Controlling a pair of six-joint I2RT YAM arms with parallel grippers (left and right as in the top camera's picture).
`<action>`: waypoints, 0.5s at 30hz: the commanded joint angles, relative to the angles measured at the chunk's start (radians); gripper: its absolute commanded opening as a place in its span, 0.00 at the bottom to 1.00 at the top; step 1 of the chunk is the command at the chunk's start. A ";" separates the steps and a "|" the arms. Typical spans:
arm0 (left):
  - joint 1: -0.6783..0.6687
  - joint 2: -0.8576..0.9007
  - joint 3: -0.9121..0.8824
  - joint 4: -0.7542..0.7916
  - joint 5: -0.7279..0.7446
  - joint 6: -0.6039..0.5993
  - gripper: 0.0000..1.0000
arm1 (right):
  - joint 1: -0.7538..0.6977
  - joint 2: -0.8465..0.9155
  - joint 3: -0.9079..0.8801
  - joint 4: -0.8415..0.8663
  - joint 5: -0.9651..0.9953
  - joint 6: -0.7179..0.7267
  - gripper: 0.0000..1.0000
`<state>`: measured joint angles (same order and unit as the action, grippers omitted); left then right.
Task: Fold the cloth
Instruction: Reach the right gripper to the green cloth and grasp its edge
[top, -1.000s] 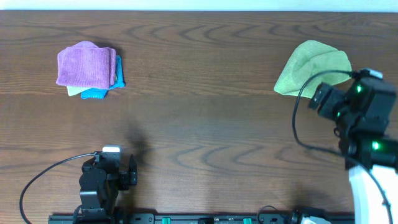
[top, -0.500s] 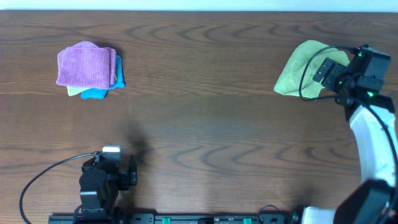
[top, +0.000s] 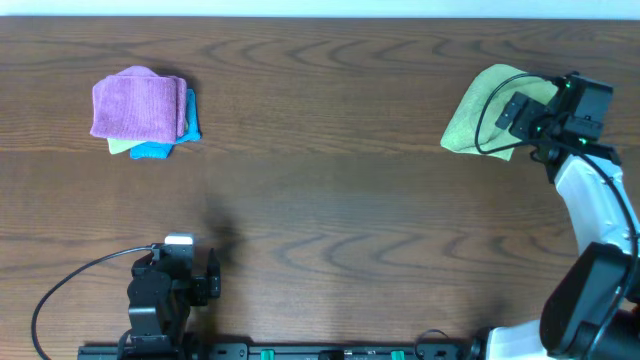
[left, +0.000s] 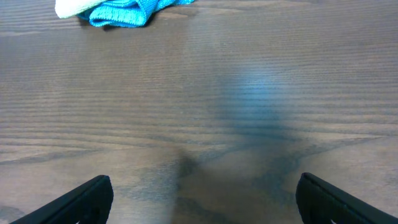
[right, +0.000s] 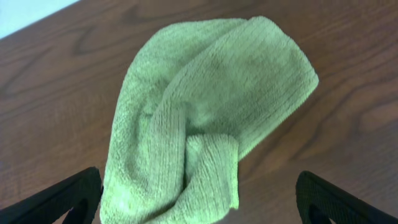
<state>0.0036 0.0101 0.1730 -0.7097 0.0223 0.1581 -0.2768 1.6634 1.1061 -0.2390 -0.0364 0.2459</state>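
The lime-green cloth lies crumpled on the table at the far right. In the right wrist view it fills the middle, bunched into folds, with no tag showing. My right gripper is open, its two fingertips spread wide on either side of the cloth's near edge, holding nothing. In the overhead view the right gripper hovers over the cloth's right side. My left gripper is open and empty above bare wood near the table's front left; it also shows in the overhead view.
A stack of folded cloths stands at the far left: a purple cloth on top of a teal cloth and a pale green one. The teal cloth's edge shows at the top of the left wrist view. The brown wooden table spans the view.
My right arm has moved away from the table's right front toward the back, over the lime-green cloth's right side. The left arm and the cloths have not moved.
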 joint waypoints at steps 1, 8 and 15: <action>-0.003 -0.006 -0.012 -0.018 -0.004 0.014 0.95 | -0.024 0.064 0.018 0.032 0.006 0.013 0.99; -0.003 -0.006 -0.012 -0.018 -0.004 0.014 0.95 | -0.092 0.215 0.018 0.109 -0.063 0.048 0.99; -0.003 -0.006 -0.012 -0.018 -0.004 0.014 0.95 | -0.108 0.297 0.018 0.178 -0.156 0.120 0.99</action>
<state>0.0036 0.0101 0.1730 -0.7094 0.0223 0.1581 -0.3794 1.9415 1.1114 -0.0685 -0.1379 0.3199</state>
